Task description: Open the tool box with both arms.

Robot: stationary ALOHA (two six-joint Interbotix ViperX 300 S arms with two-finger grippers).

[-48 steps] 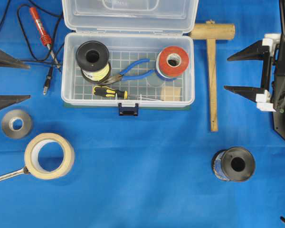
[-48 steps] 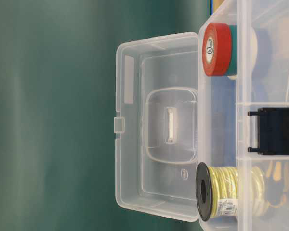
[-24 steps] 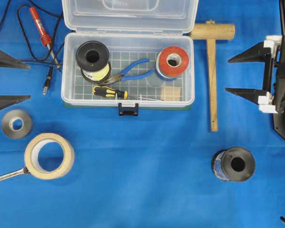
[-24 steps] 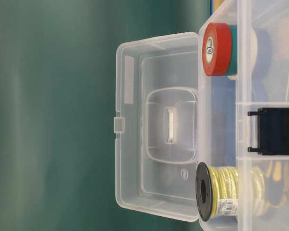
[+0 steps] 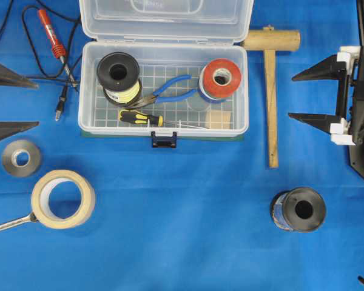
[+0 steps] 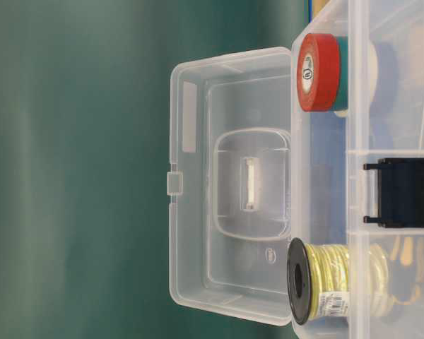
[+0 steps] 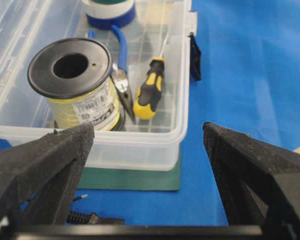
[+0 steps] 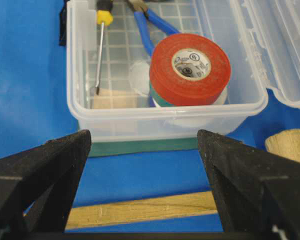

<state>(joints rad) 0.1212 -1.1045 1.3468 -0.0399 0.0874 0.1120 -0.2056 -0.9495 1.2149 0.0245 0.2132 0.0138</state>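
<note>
The tool box [image 5: 163,128] sits at the back middle of the blue cloth. Its clear lid [image 5: 165,18] is swung up and back, and the dark blue latch [image 5: 164,140] hangs at the front. In the table-level view the lid [image 6: 230,183] stands raised. My left gripper [image 5: 33,104] waits open at the left edge, clear of the box's left end [image 7: 140,145]. My right gripper [image 5: 291,96] is open too, right of the box beyond the mallet handle. Nothing lies between the fingers of either one [image 7: 147,129] [image 8: 143,136]. The box's right end [image 8: 165,122] faces the right wrist camera.
Inside the box lie a yellow wire spool [image 5: 119,76], red tape [image 5: 221,79], blue pliers [image 5: 164,92] and a screwdriver [image 5: 142,118]. Around it are a wooden mallet [image 5: 270,91], soldering iron [image 5: 51,33], masking tape [image 5: 62,199], grey roll [image 5: 21,158], black spool [image 5: 298,210] and wrench [image 5: 6,225].
The right gripper has drifted a few pixels to the right and down in the overhead view. The box, its lid and the left gripper are unchanged.
</note>
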